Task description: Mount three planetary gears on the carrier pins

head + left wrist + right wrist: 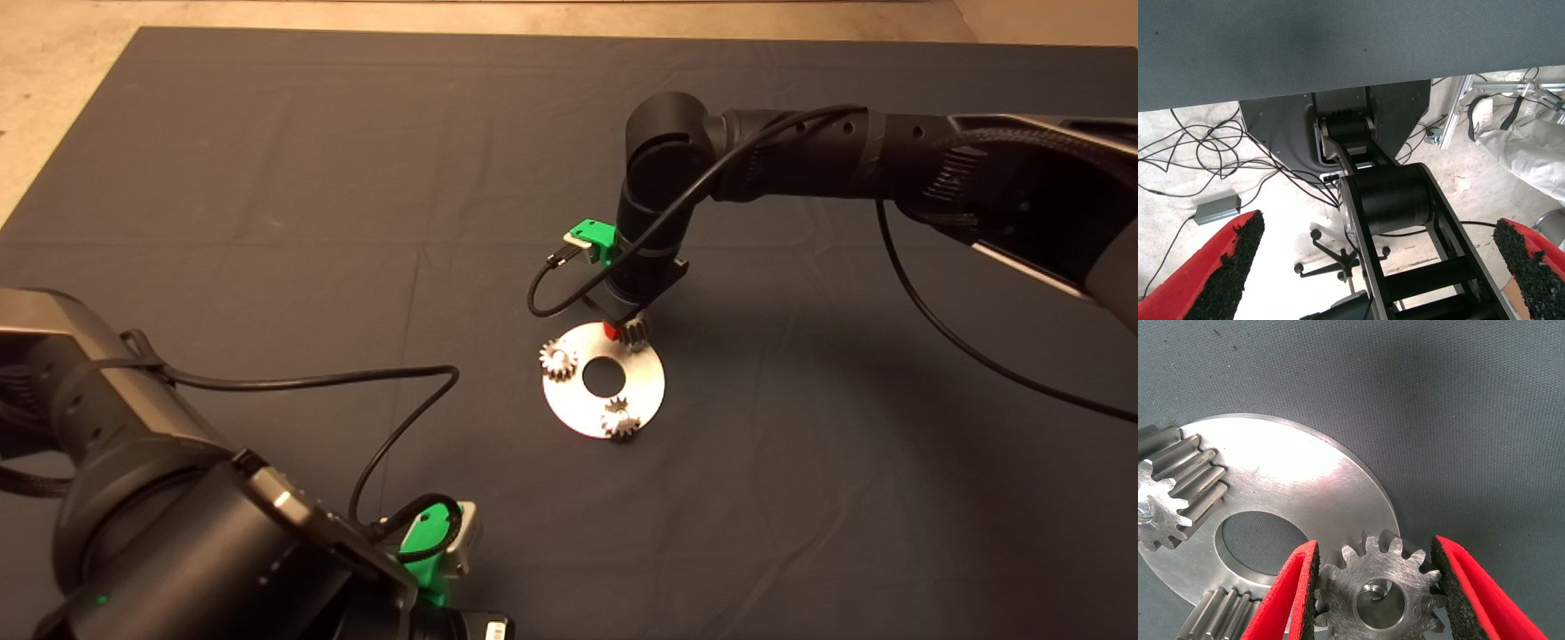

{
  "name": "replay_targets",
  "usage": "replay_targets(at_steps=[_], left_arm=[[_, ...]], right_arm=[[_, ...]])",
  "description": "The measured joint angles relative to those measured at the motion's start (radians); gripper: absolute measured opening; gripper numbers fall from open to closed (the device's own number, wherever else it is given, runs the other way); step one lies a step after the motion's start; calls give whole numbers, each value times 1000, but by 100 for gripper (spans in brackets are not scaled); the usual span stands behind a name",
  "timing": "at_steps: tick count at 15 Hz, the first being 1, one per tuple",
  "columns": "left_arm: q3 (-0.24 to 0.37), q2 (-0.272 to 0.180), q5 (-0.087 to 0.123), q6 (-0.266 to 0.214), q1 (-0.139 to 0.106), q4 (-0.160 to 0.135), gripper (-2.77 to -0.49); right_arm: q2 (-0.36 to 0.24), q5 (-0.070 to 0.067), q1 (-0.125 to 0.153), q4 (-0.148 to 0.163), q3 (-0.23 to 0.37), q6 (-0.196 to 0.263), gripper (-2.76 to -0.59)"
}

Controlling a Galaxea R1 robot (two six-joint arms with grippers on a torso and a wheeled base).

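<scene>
Toothed grey third gear (1379, 597) (apparently pinned) sits between right end effector (1375, 600) pads.

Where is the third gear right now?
In the head view the third gear sits at the plate's far edge, between the right gripper's fingers, with a pin showing through its hole.

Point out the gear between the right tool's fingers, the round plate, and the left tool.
held gear (1381, 600), right wrist view, face beside its hole
round plate (647, 373), head view, bare surface
left tool (1378, 267), left wrist view, midway between fingertips
</scene>
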Motion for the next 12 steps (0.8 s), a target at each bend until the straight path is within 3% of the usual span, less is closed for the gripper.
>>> replay_targets(at_steps=[12], left_arm=[[0,0,0,0,0,2,-77]], right_arm=[[-8,-4,0,-3,40,-3,-229]])
